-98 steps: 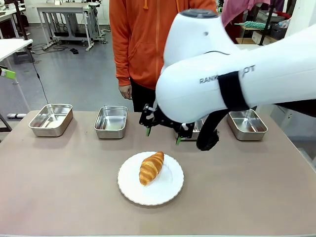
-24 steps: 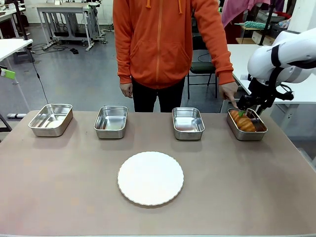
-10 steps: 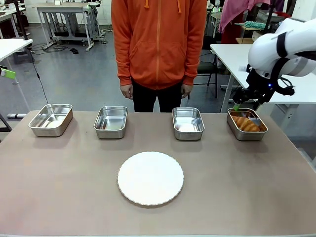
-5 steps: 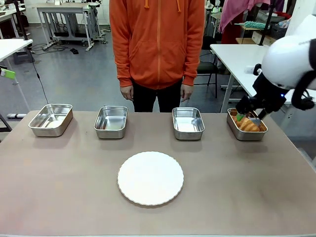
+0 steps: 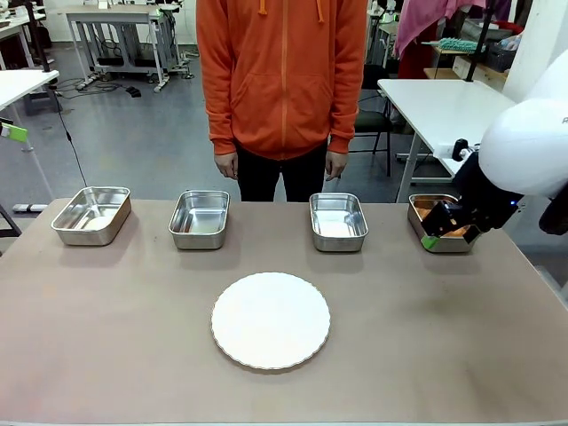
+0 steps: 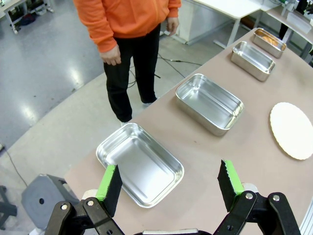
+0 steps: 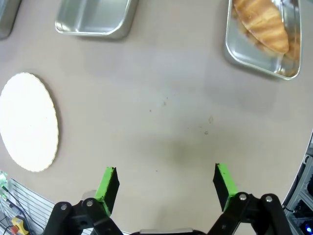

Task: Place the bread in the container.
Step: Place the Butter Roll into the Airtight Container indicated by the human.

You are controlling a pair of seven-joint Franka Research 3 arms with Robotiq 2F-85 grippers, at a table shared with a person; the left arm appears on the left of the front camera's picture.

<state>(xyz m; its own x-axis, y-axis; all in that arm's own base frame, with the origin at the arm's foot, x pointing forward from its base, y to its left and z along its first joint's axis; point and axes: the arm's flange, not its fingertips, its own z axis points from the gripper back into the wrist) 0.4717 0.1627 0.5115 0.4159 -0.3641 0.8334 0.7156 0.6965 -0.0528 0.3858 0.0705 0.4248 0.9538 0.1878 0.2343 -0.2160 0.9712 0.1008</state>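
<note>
Four steel trays (image 5: 91, 214) line the tabletop's (image 5: 133, 337) far edge, three of them empty. One white plate (image 5: 271, 319) sits mid-table, nearer the front edge. The container (image 5: 432, 240), rightmost by the far right corner, holds the single bread (image 7: 264, 24). The left gripper (image 6: 169, 182) hangs spread wide, holding nothing, over the left end. The right gripper (image 7: 166, 184), released too, hovers just before the container.

A grey, glossy floor (image 5: 133, 133) reflects overhead light. White tables (image 5: 439, 102) stand at the right and far left, with a metal-framed bench (image 5: 115, 31) behind and a dark chair (image 5: 364, 124).
</note>
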